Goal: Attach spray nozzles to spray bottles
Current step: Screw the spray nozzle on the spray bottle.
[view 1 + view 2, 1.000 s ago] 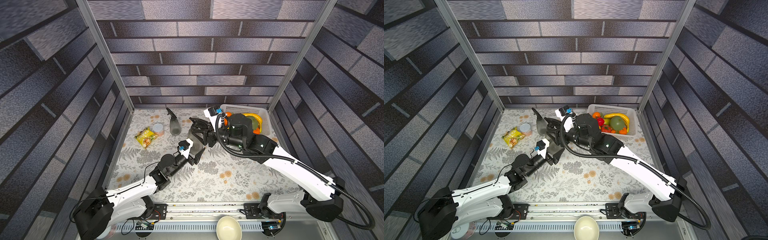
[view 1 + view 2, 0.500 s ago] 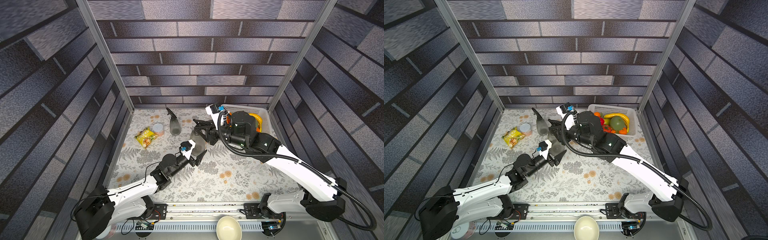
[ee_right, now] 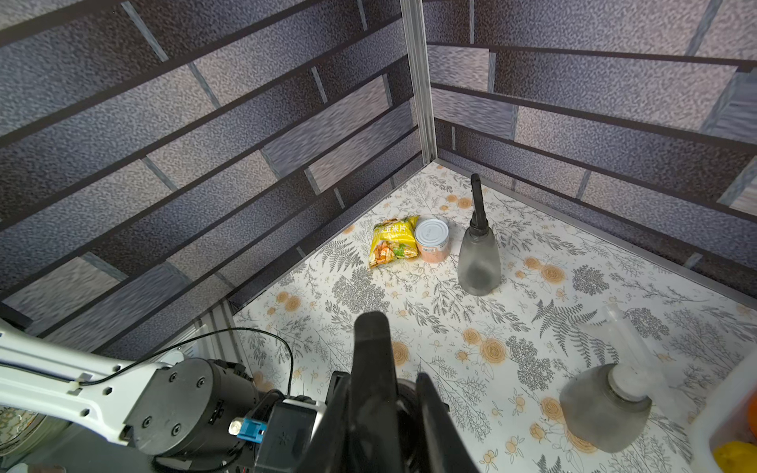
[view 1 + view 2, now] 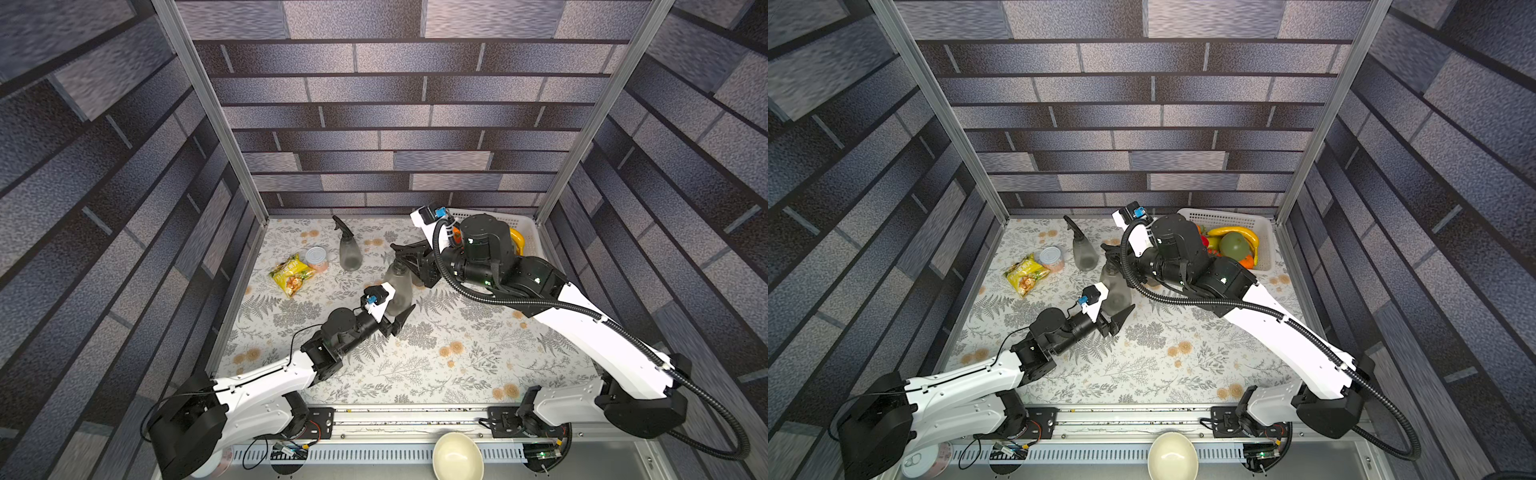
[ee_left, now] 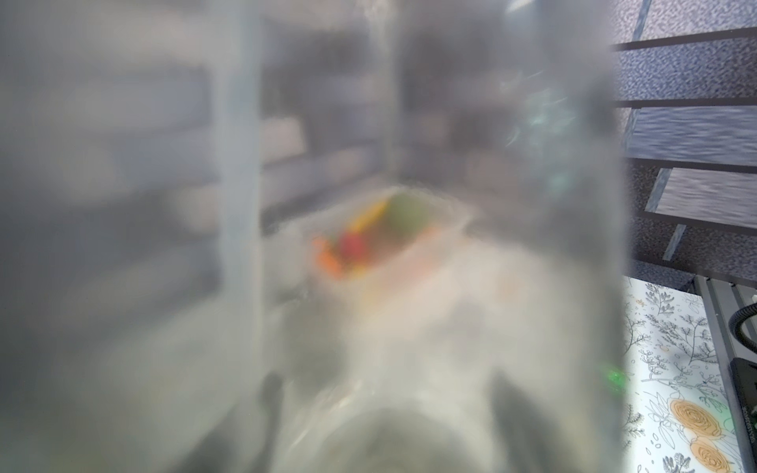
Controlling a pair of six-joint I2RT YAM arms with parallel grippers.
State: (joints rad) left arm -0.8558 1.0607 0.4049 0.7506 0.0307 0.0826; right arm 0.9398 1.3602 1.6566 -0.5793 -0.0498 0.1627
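The left gripper [image 4: 395, 309] is closed around the lower body of a grey spray bottle [image 4: 398, 284], which is held upright in the air above the middle of the flowered table [image 4: 457, 357]. In both top views one black finger [image 4: 1124, 315] shows beside the base of the bottle. In the left wrist view the translucent wall of this bottle [image 5: 368, 245] fills almost the whole picture, all blurred. The right gripper [image 3: 381, 393] sits over the neck of the same bottle, reaching from the side of the basket. Its jaws are clamped on a black spray nozzle [image 3: 370, 340] that sticks out between them. Whether this nozzle is fully screwed on the neck I cannot tell, because the gripper covers the joint.

A second bottle [image 3: 479, 262] stands upright nearer to the back wall, with its own black nozzle [image 3: 475, 192] attached on top. Just beside it is a short can [image 3: 432, 241], and a yellow snack bag [image 3: 391, 241] touches the can. A third bottle [image 3: 606, 405] stands near the white basket [image 4: 1225, 217] of fruit and carries a translucent white nozzle [image 3: 624, 336]. A cream bowl [image 4: 457, 457] lies in front, off the table
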